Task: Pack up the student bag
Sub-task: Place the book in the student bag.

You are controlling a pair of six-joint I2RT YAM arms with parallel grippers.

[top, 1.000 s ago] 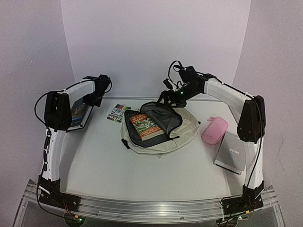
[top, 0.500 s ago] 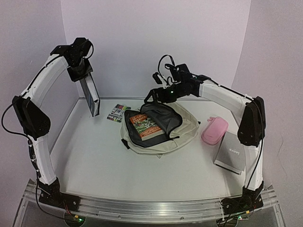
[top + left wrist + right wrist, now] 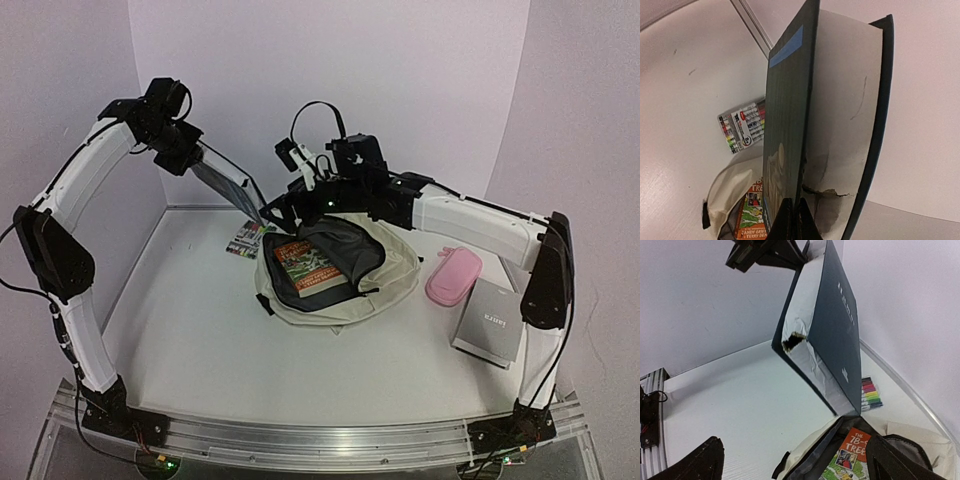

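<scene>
The student bag (image 3: 392, 282) lies open in the middle of the table, cream with a dark lining, and an orange book (image 3: 305, 265) sits inside it. My left gripper (image 3: 196, 155) is shut on the top of a dark hardcover book (image 3: 228, 185), which hangs tilted with its lower corner in the air near my right gripper. In the left wrist view the fingers (image 3: 785, 222) pinch the book's cover (image 3: 790, 115) above the bag (image 3: 730, 185). My right gripper (image 3: 283, 208) stands open over the bag's opening (image 3: 810, 448), just below the dark book (image 3: 832, 330), holding nothing.
A pack of coloured markers (image 3: 248, 238) lies left of the bag by the back wall. A pink pencil case (image 3: 452, 275) and a grey notebook (image 3: 487, 320) rest on the right. Walls close the table's back and sides.
My left arm has lifted the dark book from the far left and swung it right, tilting its lower end towards my right gripper. My right gripper has moved left across the bag's opening.
</scene>
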